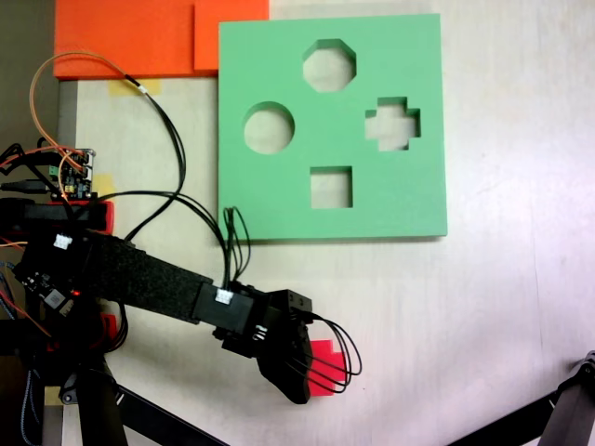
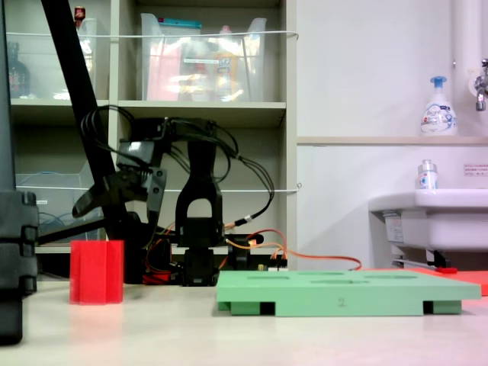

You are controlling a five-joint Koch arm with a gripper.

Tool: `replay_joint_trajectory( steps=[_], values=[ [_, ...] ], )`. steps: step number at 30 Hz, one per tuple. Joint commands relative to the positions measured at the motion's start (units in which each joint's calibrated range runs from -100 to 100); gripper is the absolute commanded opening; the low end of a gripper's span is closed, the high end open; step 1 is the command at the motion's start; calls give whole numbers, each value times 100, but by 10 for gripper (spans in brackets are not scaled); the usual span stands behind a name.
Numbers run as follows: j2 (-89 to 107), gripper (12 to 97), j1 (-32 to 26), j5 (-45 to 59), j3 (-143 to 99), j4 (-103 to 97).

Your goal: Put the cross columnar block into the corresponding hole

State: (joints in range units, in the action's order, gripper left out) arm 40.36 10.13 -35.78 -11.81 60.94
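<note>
While the red cross columnar block (image 2: 96, 271) stands on the surface (image 1: 483, 307), the jaws hang over it, spread apart, well away from the plus-shaped hole (image 1: 392, 124).

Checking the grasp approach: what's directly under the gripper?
The cross columnar block, standing on the table. The gripper covers its left part from above.

Pale table (image 1: 521, 307), green foam board (image 1: 279, 200), red cross block (image 2: 96, 272), orange sheet (image 1: 121, 37)
</note>
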Motion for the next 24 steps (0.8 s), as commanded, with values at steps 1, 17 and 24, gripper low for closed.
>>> replay_joint_trajectory(
  steps=[1,17,24],
  values=[
    [-55,710,-20,44,473,-331],
    [-712,718,-5,117,423,-215],
    [-921,718,93,181,423,-13]
  ],
)
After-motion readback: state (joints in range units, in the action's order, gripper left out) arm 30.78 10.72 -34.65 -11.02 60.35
